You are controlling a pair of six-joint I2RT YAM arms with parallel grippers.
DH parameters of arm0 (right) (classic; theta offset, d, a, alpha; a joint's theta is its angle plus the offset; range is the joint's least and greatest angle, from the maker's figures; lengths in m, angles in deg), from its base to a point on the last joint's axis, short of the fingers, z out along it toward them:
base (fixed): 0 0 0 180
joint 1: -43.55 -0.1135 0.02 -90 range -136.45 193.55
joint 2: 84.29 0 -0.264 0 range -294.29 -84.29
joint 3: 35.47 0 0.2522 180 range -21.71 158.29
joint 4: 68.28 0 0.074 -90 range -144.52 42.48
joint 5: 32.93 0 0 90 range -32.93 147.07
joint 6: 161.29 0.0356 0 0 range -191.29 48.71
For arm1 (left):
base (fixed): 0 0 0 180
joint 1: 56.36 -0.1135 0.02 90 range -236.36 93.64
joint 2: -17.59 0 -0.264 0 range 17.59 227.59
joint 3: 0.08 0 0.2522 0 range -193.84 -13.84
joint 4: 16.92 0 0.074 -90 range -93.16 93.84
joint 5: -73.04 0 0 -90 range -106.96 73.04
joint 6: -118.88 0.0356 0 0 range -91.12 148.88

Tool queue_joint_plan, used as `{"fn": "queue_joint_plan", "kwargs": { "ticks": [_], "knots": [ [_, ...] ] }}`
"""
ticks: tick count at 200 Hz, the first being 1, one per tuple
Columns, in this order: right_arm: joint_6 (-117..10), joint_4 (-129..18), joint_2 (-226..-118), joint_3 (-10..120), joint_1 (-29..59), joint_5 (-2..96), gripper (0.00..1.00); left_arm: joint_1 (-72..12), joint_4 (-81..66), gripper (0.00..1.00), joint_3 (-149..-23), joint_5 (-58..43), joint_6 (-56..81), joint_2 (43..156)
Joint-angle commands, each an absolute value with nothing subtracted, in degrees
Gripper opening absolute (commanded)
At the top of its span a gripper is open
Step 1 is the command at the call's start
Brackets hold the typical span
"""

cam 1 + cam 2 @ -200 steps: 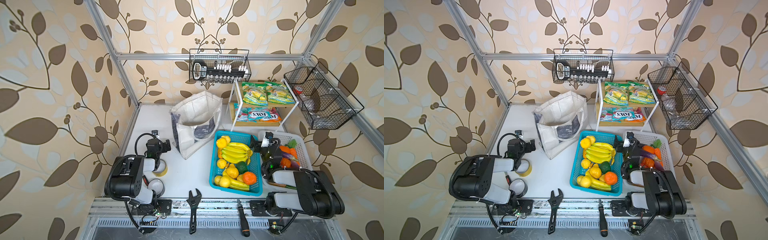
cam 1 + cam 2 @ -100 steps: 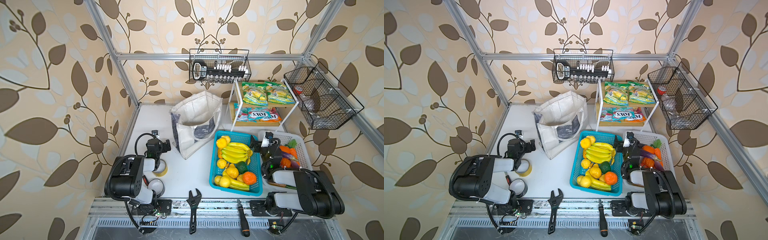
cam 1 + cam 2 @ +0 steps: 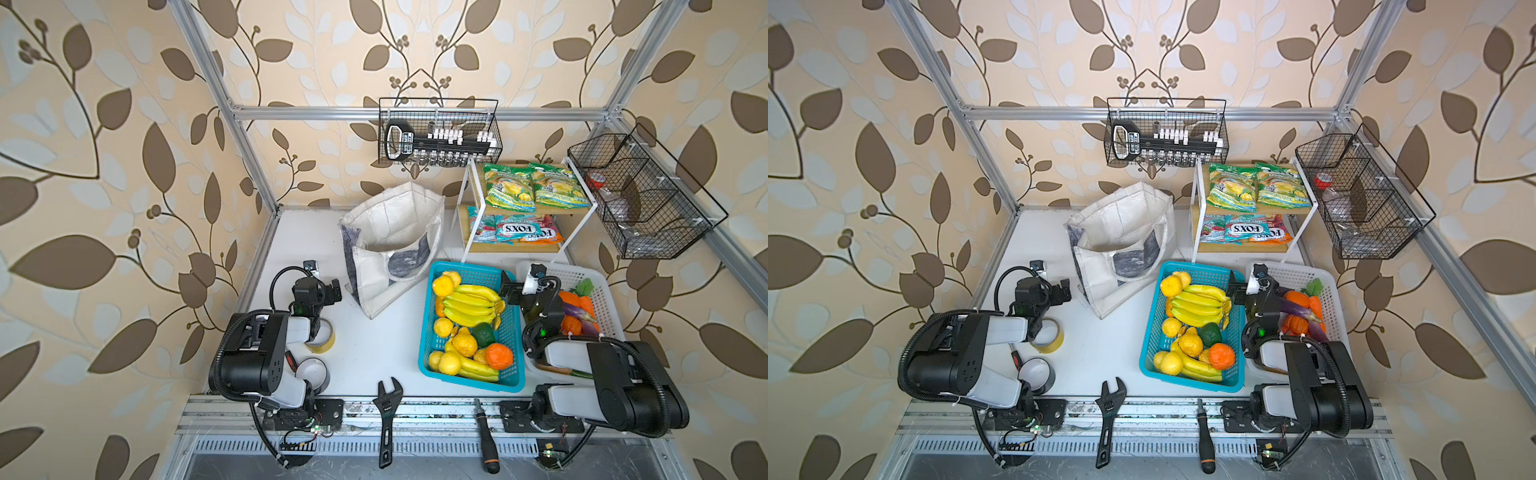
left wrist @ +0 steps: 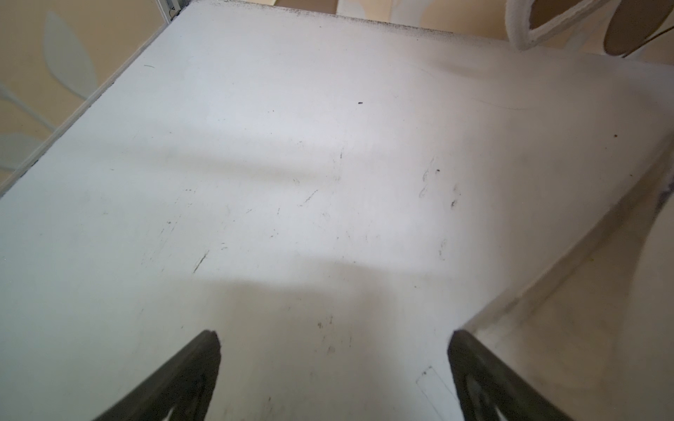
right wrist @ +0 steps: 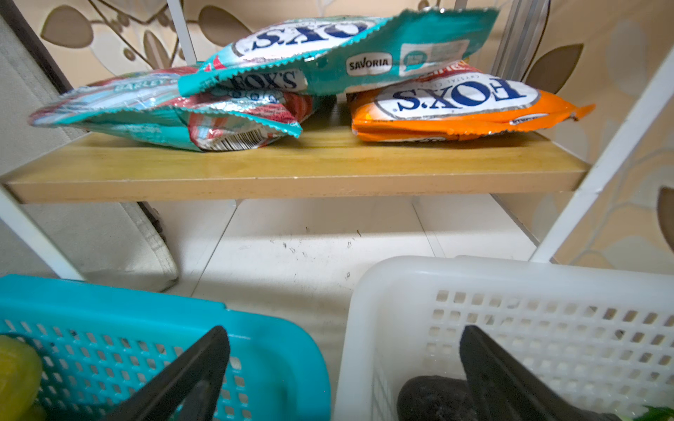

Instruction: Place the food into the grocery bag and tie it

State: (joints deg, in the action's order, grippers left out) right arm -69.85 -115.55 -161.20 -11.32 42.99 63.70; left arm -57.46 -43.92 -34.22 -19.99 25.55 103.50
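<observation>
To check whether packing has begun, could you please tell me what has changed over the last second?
Nothing has visibly changed. The left tool remains open and empty over the bare table beside the grocery bag. The right tool remains open where the blue basket and the white basket meet. The green snack packets still lie on the top shelf.

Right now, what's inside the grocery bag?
In both top views the grocery bag stands open; only bare off-white lining shows, no items. Its front wall hides the near part of the bottom.
</observation>
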Motion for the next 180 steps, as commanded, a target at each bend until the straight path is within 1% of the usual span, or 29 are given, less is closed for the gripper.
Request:
{"fn": "queue_joint_plan", "kwargs": {
  "ticks": [1, 153, 164, 172, 180],
  "knots": [
    [-70.58, -112.89, -161.61, -11.34, 42.87, 61.73, 1.00, -57.31, -46.27, 0.99, -35.27, -20.05, 26.31, 102.80],
    [-70.27, -113.27, -161.13, -11.69, 42.91, 62.34, 1.00, -57.32, -47.41, 0.99, -34.36, -20.19, 25.97, 102.21],
    [-70.52, -113.08, -159.75, -11.79, 42.85, 61.82, 1.00, -57.29, -49.55, 0.99, -32.87, -21.92, 25.14, 101.33],
    [-71.13, -109.63, -157.57, -11.19, 42.44, 62.12, 1.00, -57.28, -50.91, 0.99, -31.63, -22.70, 24.84, 100.59],
    [-71.37, -106.23, -154.93, -10.40, 41.79, 63.12, 1.00, -57.31, -50.51, 0.99, -30.88, -23.29, 24.62, 97.48]
  ]
}}
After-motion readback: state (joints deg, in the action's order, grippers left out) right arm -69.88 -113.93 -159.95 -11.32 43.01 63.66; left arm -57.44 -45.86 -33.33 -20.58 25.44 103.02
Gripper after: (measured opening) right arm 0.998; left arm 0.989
